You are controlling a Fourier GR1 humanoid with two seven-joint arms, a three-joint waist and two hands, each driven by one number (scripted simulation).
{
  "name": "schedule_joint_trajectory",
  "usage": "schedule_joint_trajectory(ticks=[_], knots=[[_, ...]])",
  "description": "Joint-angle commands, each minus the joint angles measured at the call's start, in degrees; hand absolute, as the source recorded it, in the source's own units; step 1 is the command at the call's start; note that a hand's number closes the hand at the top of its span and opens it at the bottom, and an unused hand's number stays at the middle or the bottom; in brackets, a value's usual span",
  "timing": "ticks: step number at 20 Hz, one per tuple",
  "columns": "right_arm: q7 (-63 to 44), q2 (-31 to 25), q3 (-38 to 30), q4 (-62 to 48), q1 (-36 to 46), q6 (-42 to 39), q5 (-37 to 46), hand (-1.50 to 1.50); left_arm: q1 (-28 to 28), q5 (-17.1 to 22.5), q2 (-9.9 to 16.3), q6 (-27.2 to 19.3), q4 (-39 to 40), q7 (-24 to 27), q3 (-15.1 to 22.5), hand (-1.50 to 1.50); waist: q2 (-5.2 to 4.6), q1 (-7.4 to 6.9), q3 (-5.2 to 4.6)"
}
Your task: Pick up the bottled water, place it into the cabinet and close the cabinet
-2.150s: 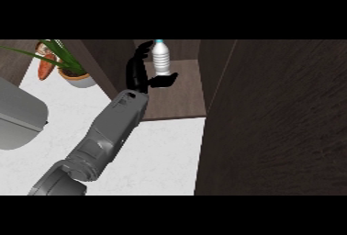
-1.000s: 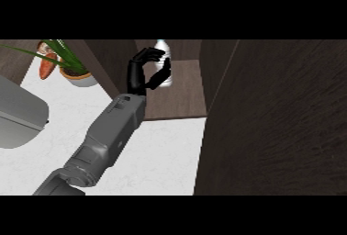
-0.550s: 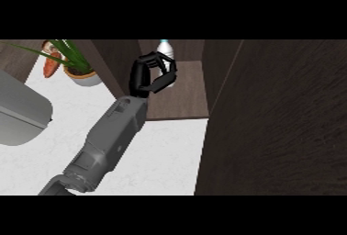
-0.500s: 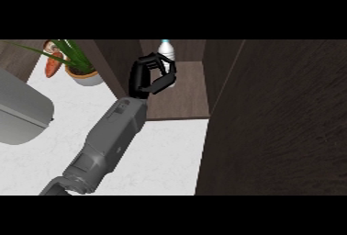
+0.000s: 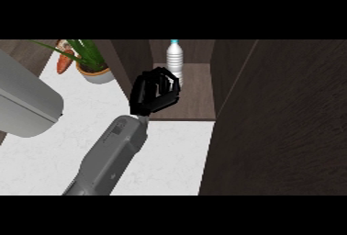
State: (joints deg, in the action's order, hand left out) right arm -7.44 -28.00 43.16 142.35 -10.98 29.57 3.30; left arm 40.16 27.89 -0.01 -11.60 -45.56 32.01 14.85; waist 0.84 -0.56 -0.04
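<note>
1. Bottled water (image 5: 175, 57): upright on the cabinet (image 5: 196, 92) shelf, toward the back of the open compartment. Clear body, blue cap. Nothing touches it.
2. I judge the pick and the place done: the bottle stands inside on its own, free of any hold.
3. Left to do, as I read it: shut the cabinet. The dark door (image 5: 284, 114) at the view's right stands swung out, so the compartment is open.
4. The one hand (image 5: 154, 92) in view sits just in front of the bottle, over the shelf's front part, fingers curled inward and holding nothing. I cannot say for certain which arm it is; the forearm comes in from the lower left, so I log it as the left. The right hand shows nowhere.
5. Count: one bottle, one cabinet, one open door, one hand, one grey forearm.
6. Further out on the white surface (image 5: 68, 151): one potted plant (image 5: 88, 62) at the far left corner, one large grey appliance (image 5: 24, 101) at the left edge.
</note>
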Motion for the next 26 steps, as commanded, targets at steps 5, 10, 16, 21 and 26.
schedule_joint_trajectory(ticks=[5,10,16,21,26], knots=[[-4.4,-3.64,0.45,8.23,-0.5,-0.26,3.07,-1.5,-22.25,0.42,1.73,-1.43,-25.15,-2.83,5.93,1.5,0.16,-0.99,0.01],[-4.25,-6.64,1.11,7.42,-0.5,-3.82,1.02,1.5,-36.79,-0.08,7.26,-1.95,-41.91,-5.03,9.39,1.5,-0.16,-0.57,0.04],[-8.07,-3.8,6.07,4.32,8.69,-8.78,-2.99,1.5,-49.11,1.03,12.26,0.13,-55.24,-5.15,12.02,1.5,-0.35,-2.4,-0.05],[-14.04,-0.91,10.83,6.99,12.19,-9.62,-0.58,1.5,-56.89,0.43,16.48,-0.28,-62.61,-4.04,10.53,1.5,-0.34,-1.0,-0.12],[-19.8,7.83,9.28,0.61,21.28,-7.4,-0.14,1.5,-63.13,1.91,20.23,2.62,-68.67,-2.41,9.11,1.5,-0.47,-1.92,-0.26]])
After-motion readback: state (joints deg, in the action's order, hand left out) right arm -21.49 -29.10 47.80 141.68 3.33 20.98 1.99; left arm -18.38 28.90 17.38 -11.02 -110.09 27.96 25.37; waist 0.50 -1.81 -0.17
